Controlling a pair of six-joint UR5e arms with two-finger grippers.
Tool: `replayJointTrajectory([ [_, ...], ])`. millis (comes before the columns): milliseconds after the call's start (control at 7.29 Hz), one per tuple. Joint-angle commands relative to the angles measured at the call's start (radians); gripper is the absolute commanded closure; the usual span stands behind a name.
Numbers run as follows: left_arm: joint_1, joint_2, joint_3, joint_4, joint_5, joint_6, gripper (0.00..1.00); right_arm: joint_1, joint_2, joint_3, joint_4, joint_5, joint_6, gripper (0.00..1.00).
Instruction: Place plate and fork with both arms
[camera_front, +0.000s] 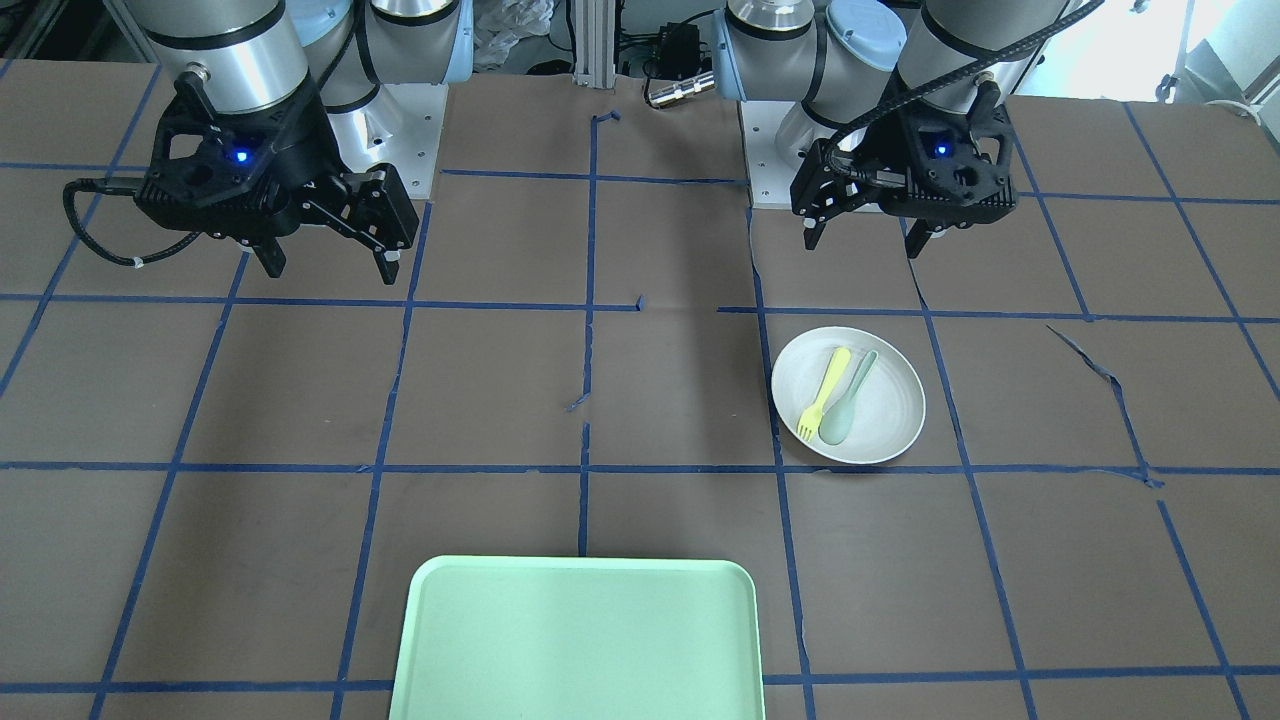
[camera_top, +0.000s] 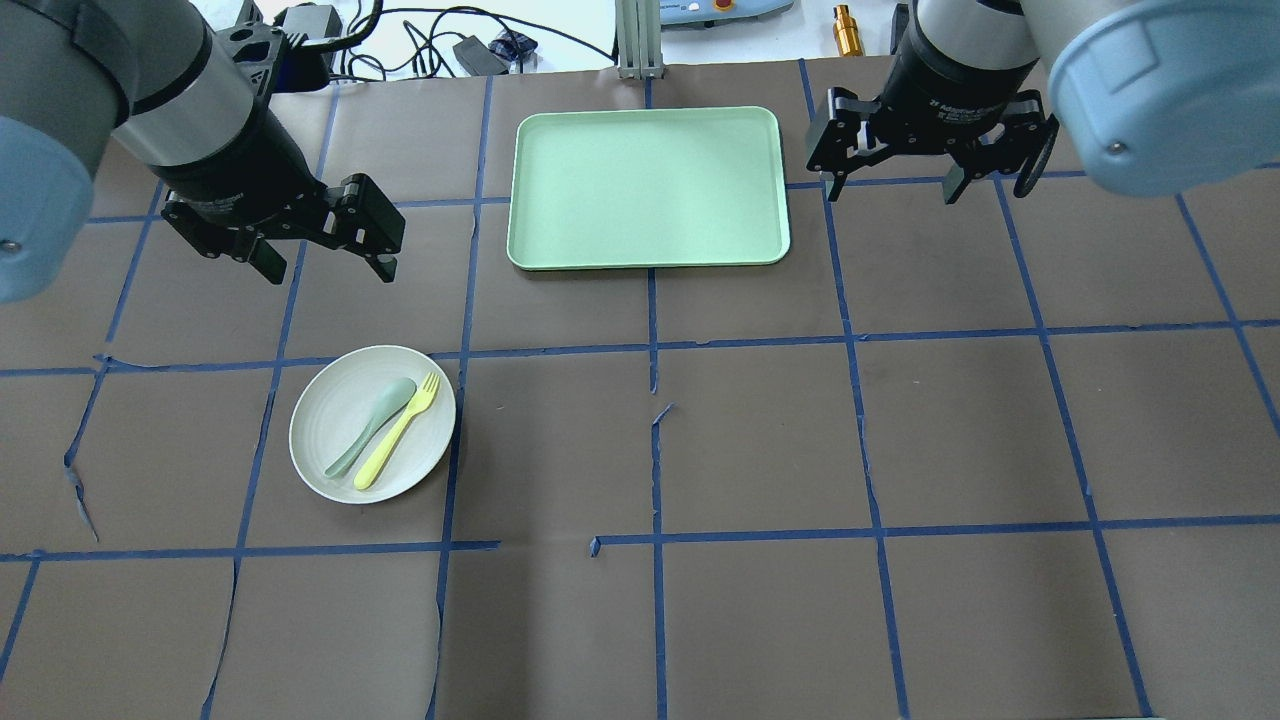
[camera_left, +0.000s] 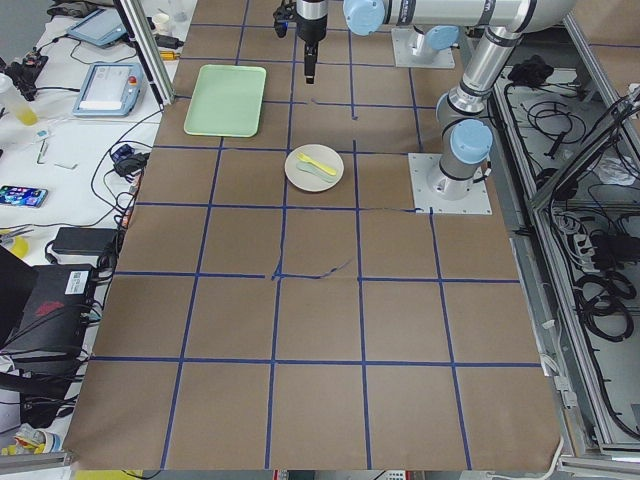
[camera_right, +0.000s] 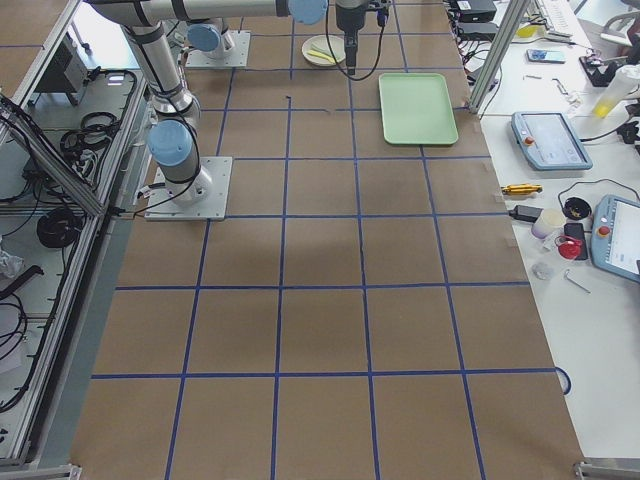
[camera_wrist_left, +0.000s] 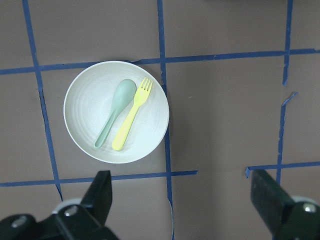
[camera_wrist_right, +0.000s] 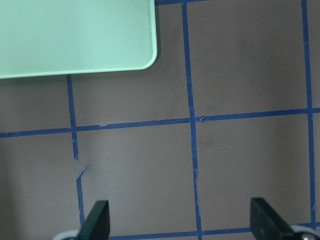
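The off-white plate (camera_top: 322, 415) sits on the brown table on my left side; it also shows in the front view (camera_front: 890, 400) and in the left wrist view (camera_wrist_left: 85, 110). The pale-yellow fork (camera_top: 398, 430) (camera_front: 826, 388) (camera_wrist_left: 131, 120) lies in it beside a grey-green spoon (camera_top: 370, 425). My left gripper (camera_top: 328, 270) (camera_front: 862, 242) (camera_wrist_left: 182, 200) is open and empty, held above the table just beyond the plate. My right gripper (camera_top: 892, 192) (camera_front: 330, 268) (camera_wrist_right: 180, 220) is open and empty, above the table right of the tray.
A rectangular light-green tray (camera_top: 648, 185) (camera_front: 580, 640) (camera_wrist_right: 75, 35) lies at the table's far middle, with nothing in it. Blue tape lines grid the brown table cover. Cables and tools lie beyond the far edge.
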Motion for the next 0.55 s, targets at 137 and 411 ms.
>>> replayJointTrajectory([
  [137,0.0,-0.017,0.002,0.0,0.0,0.005,0.0,0.0,0.0,0.0,0.0,-0.001,0.0,0.0],
  [411,0.053,-0.039,-0.024,0.006,0.0,0.056,0.0,0.0,0.0,0.002,0.0,-0.006,0.0,0.0],
])
